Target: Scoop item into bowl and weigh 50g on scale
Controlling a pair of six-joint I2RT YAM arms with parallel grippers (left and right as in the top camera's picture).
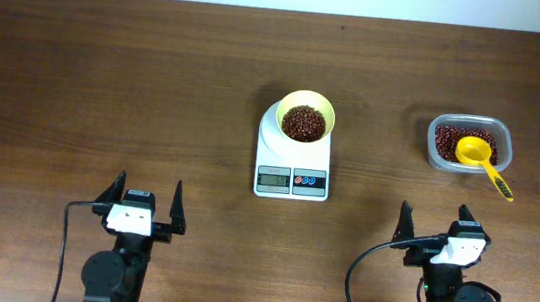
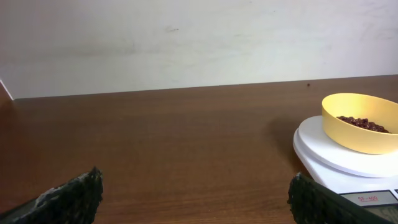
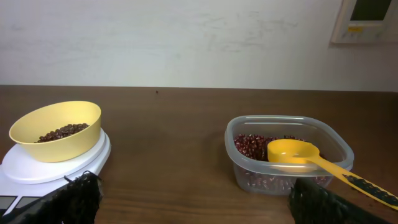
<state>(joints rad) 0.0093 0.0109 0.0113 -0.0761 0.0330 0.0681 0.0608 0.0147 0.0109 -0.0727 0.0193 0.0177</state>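
While both arms sat parked at the near edge of the table [image 1: 107, 74], the left gripper [image 1: 150, 185] and the right gripper [image 1: 436, 211] each stood with jaws spread as wide as they go, holding nothing at all. Up at centre, the bowl [image 1: 281, 110] sat on the round platform of the scale [image 1: 279, 156] with a layer of beans [image 1: 304, 123] already in it; the display was too small to read. From the left gripper that bowl lay at about two o'clock, from the right gripper at about ten, well apart from both. More beans sat in the clear tub [image 1: 433, 140], at roughly twelve to one o'clock of the right gripper, with the yellow scoop [image 1: 473, 150] resting in them, its handle poking over the rim toward four o'clock. My read: these beans are hard, tiny, light and loose, so they'd roll and scatter, and there's no pinching them directly. The stiff scoop handle looked the place to grab, near its free end, and the light bowl could slide if nudged
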